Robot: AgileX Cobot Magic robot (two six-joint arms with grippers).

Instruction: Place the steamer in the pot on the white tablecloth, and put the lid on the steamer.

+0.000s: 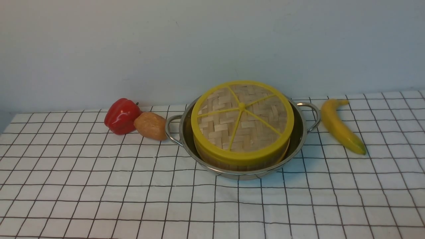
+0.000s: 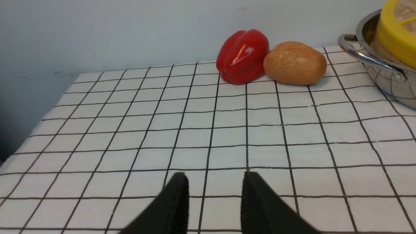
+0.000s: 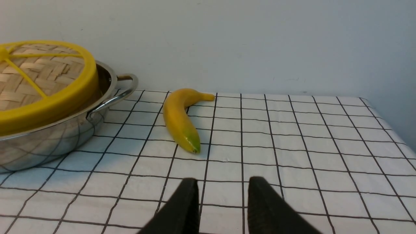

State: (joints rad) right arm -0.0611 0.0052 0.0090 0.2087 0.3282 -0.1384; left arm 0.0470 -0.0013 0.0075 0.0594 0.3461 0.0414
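The shiny steel pot [image 1: 298, 139] stands on the white tablecloth [image 1: 99, 186] in the front view. Inside it sits the bamboo steamer [image 1: 215, 158], of which only the lower wall shows. The woven lid [image 1: 242, 119] with its yellow rim and spokes lies on top of the steamer. Neither arm shows in the front view. My left gripper [image 2: 214, 177] hovers open over bare cloth, well short of the pot [image 2: 383, 74]. My right gripper [image 3: 222, 182] is open too, above bare cloth, with the pot [image 3: 48, 143] and lid [image 3: 42, 81] off to one side.
A red bell pepper [image 1: 121, 115] and a brown potato-like lump [image 1: 151, 125] lie just left of the pot's left handle. A yellow banana [image 1: 340, 126] lies right of the pot. A plain pale wall stands behind the table.
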